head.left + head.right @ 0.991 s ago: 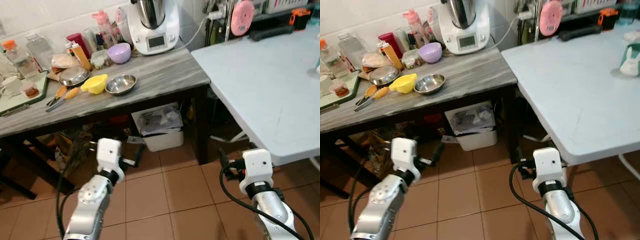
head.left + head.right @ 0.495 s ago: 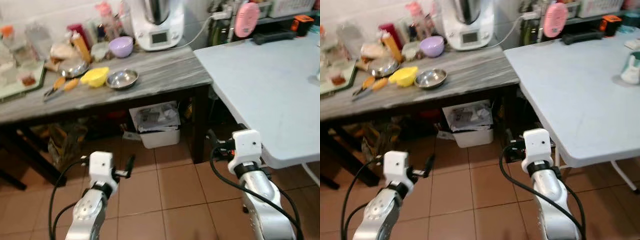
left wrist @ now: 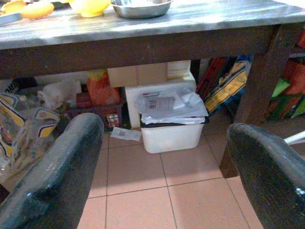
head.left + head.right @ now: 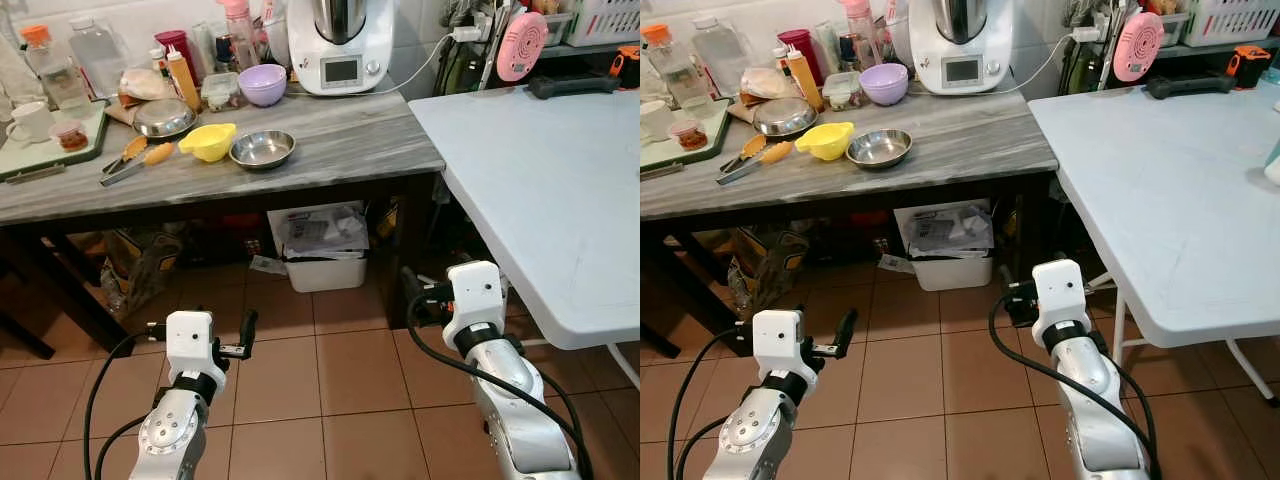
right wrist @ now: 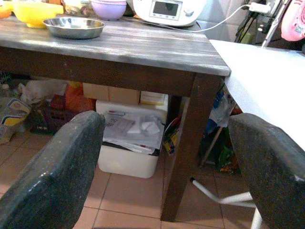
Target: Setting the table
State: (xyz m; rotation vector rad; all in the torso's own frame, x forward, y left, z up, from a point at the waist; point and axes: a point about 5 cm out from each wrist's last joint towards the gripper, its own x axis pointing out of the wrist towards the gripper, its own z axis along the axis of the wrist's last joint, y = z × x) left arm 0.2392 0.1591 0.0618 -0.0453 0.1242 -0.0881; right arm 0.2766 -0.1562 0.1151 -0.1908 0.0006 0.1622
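On the grey marble-top table [image 4: 340, 145] lie a steel bowl [image 4: 262, 149], a yellow bowl [image 4: 208, 141], a purple bowl [image 4: 263, 84], a second steel bowl [image 4: 165, 118] and orange-handled tongs [image 4: 130, 160]. To the right stands a mostly bare white table [image 4: 560, 170]. My left gripper [image 3: 162, 162] hangs low over the tiled floor, open and holding nothing, facing the space under the grey table. My right gripper [image 5: 167, 157] is also open and holds nothing. It sits low beside the white table's near edge, and one of its fingers [image 4: 411, 300] points toward the dark table leg.
A white kitchen machine [image 4: 340, 45], bottles and jars [image 4: 180, 70], and a green tray with a cup [image 4: 30, 125] crowd the back of the grey table. Beneath it stand a white bin of papers [image 4: 320, 250] and bags [image 4: 140, 270]. A dark table leg [image 5: 183, 143] is close ahead.
The whole picture has shifted as the camera moved, and it is sharper now. Both arms stay low with open fingers. Nothing on the tables has moved.
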